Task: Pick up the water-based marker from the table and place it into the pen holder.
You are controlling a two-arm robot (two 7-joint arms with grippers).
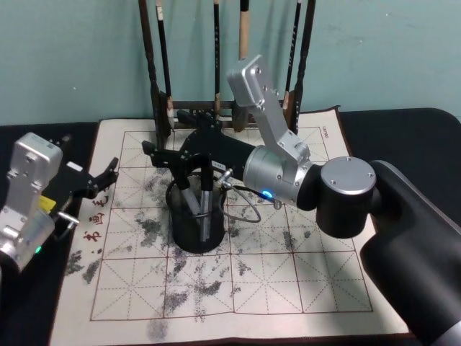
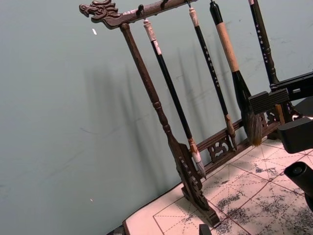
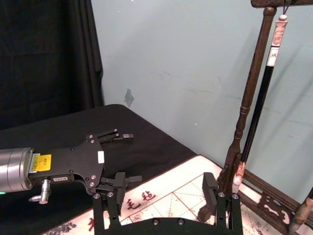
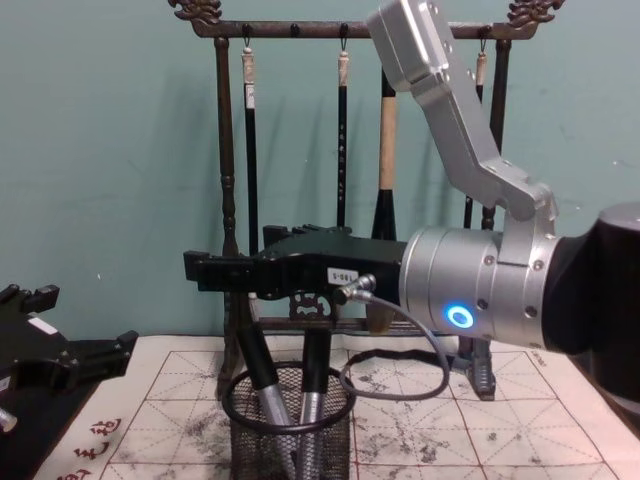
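The black mesh pen holder (image 1: 198,229) (image 4: 290,432) stands on the mat left of centre. Two dark markers with grey ends (image 1: 205,196) (image 4: 262,372) lean inside it; I cannot tell which one is the water-based marker. My right gripper (image 1: 164,132) (image 4: 228,254) (image 3: 160,189) reaches in from the right and hovers above and just behind the holder. It is open with nothing between its fingers. My left gripper (image 1: 90,158) (image 4: 75,326) (image 3: 119,157) stays at the mat's left edge, open and empty.
A tall dark wooden brush rack (image 1: 230,108) (image 2: 161,122) with several hanging brushes stands at the back of the mat, close behind the right gripper. The ink-stained gridded mat (image 1: 288,288) lies on black cloth. A teal wall is behind.
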